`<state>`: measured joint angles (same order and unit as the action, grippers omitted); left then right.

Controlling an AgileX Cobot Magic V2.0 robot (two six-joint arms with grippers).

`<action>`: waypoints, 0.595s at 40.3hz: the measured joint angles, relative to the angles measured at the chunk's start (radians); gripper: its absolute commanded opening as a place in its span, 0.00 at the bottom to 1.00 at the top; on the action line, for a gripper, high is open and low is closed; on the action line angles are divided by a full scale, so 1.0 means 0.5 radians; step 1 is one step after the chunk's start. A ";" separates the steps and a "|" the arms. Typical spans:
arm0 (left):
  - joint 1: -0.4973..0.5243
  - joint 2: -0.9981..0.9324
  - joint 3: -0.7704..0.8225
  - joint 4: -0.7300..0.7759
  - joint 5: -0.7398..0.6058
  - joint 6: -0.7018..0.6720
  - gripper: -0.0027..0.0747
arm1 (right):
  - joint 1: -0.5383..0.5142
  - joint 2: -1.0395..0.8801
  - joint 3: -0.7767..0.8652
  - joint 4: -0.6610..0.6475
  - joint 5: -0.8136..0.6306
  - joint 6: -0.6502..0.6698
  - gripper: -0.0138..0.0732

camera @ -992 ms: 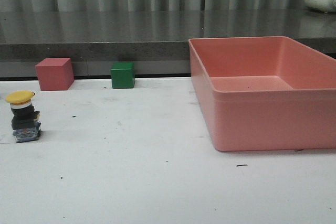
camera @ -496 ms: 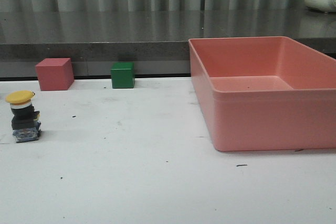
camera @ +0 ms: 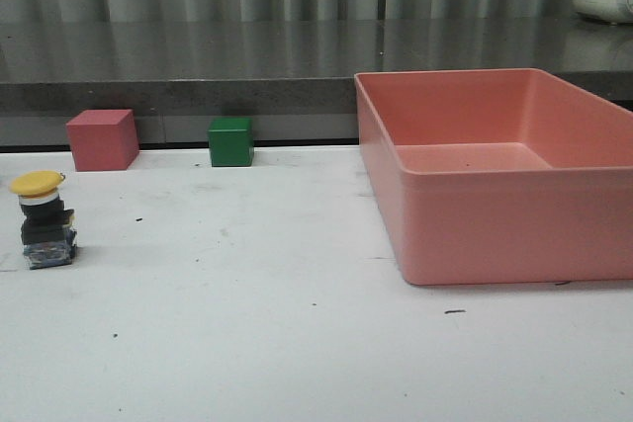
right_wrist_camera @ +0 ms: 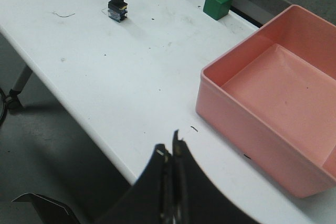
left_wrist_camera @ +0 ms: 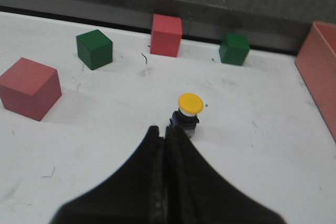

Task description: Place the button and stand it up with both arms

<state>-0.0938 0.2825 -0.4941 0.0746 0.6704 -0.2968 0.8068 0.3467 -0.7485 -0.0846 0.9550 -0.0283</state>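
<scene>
The small push-button switch with a round yellow cap, black body and black-and-blue base (camera: 43, 220) stands upright on the white table (camera: 297, 343), near the left edge of the front view, with its cap on top. Nothing touches it. Behind it, at the back edge of the table, sits a red cube (camera: 102, 139), and to the right of that a green cube (camera: 231, 141). A large salmon-pink plastic bin (camera: 495, 214) takes the right side of the table, well apart from the switch. The left wrist view shows the black left gripper (left_wrist_camera: 167, 135) high above the table, well short of the switch and not touching, with its two fingers pressed together and holding nothing. The black right gripper (right_wrist_camera: 170, 150) hangs over the near edge of the table, near the bin, and its fingers are also together and hold nothing.
</scene>
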 measured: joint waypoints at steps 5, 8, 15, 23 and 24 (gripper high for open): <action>0.158 -0.223 0.350 -0.081 -0.321 0.000 0.01 | 0.000 0.000 0.000 0.000 0.000 0.000 0.08; 0.208 -0.332 0.558 -0.095 -0.535 0.000 0.01 | 0.000 0.000 0.000 0.000 0.000 0.000 0.08; 0.239 -0.519 0.911 -0.088 -1.006 0.000 0.01 | 0.000 0.000 0.000 0.000 0.000 0.000 0.08; 0.277 -0.570 1.006 -0.063 -1.180 0.000 0.01 | 0.000 0.000 0.000 0.000 0.000 0.000 0.08; 0.280 -0.570 1.006 -0.059 -1.180 0.000 0.01 | 0.000 0.000 0.000 0.000 0.000 0.000 0.08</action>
<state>0.0462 -0.0024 0.0090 0.0452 0.0804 -0.2968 0.8068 0.3467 -0.7485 -0.0846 0.9550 -0.0283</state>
